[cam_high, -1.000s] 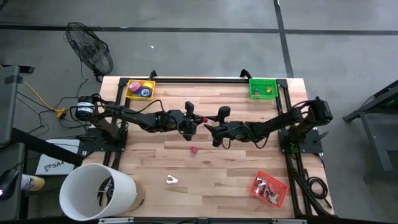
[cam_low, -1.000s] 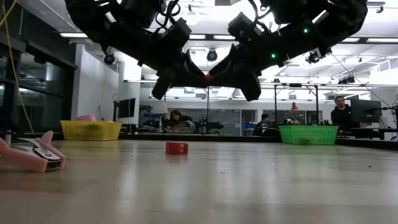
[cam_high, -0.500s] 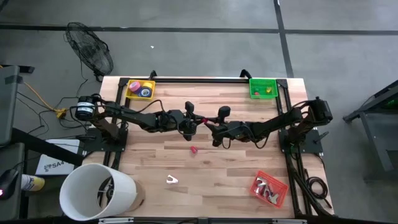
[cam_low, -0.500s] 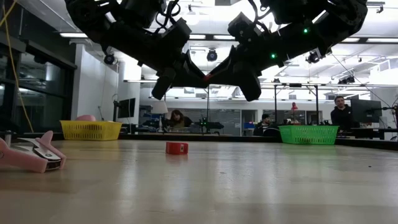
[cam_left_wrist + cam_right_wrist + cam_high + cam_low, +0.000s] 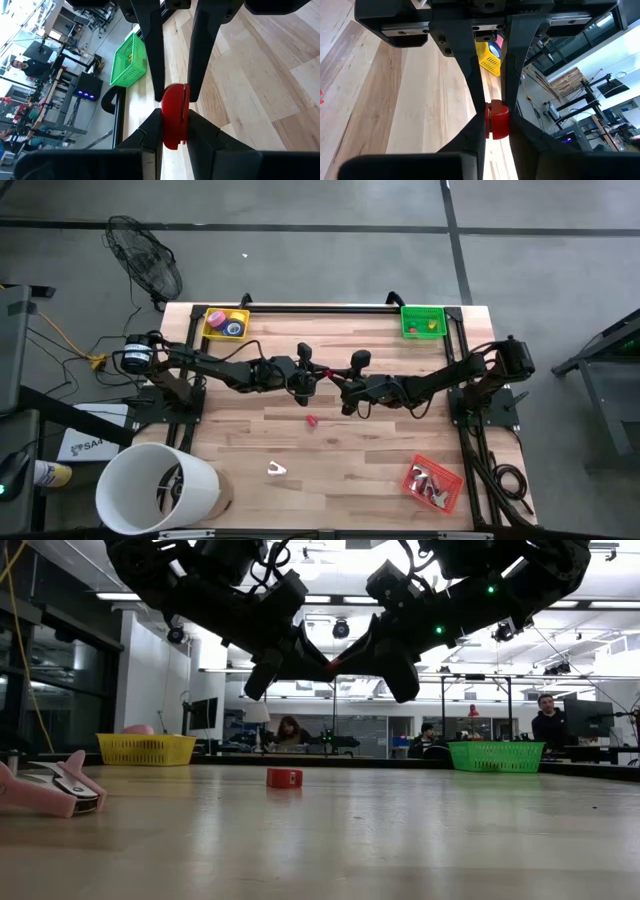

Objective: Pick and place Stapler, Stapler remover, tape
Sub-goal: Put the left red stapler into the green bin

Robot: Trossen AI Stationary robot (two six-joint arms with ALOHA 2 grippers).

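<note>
A small red object with a rounded end (image 5: 174, 116) hangs in the air above the table's middle, between my two grippers. My left gripper (image 5: 174, 121) reaches in from the table's left and is shut on it. My right gripper (image 5: 497, 125) reaches in from the right and is shut on it too. In the low view the red object (image 5: 333, 666) shows as a speck where the two sets of fingers meet. A second small red object (image 5: 311, 421) lies on the wood below them. A pink staple remover lies near the front edge. My left gripper pinches the red object by its two flat sides (image 5: 165, 131) between its two fingers. The fingers come nearly level from the table's left. The object is lifted clear of the table. My right gripper's fingers (image 5: 153, 55) hold its other end. My right gripper pinches the same red object by its flat sides (image 5: 493, 131) between its two fingers, coming nearly level from the table's right, opposite the left gripper's fingers (image 5: 465, 60). The object hangs clear of the table between both grippers.
A yellow basket (image 5: 226, 323) stands at the far left corner and a green basket (image 5: 422, 320) at the far right. A red tray (image 5: 433, 484) sits at the near right. A white bucket (image 5: 155, 488) stands off the near left corner.
My right gripper has shut its fingers on the red object that my left gripper holds. Neither arm has moved, and the object has stayed where it was.
</note>
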